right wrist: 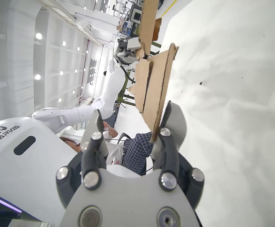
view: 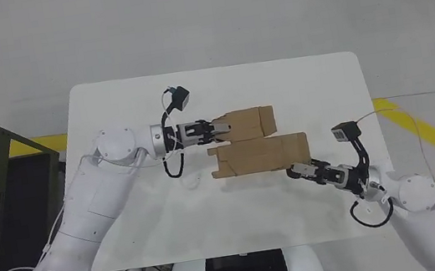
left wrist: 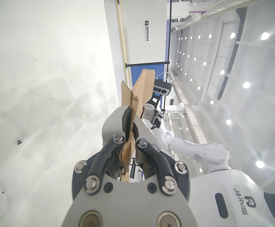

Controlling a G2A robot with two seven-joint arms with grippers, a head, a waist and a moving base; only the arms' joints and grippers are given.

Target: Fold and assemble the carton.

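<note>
A flattened brown corrugated cardboard carton [view: 263,156] hangs between two arms over the middle of a white table [view: 312,87]. The left end effector [view: 218,128] pinches the edge of one panel between its pads, and the board is crumpled where it enters the grip. The right end effector [view: 297,170] stands spread at the opposite corner, with one finger [right wrist: 171,120] against the carton's edge and the other well apart from it.

Only one grip carries the board, so the main danger is likely to be at that creased edge. A hard pull or twist could tear the corrugation or let the panel slide out. The right side could also close on the bare corner, where it might catch only one layer or slip off. That would bend the sheet away from its scored lines instead of opening it into a box. From above it is hard to say whether the carton's lower edge touches the table. If it does, dragging could buckle a flap.

The table is smooth and matt, marked by a few dark specks. It stands on a grey floor [view: 184,22] crossed by a yellow line [view: 418,118]. A dark green metal rack [view: 2,167] holding more cardboard stands beside it. The wrist views show a bright hall with rows of round ceiling lights [left wrist: 247,85].
</note>
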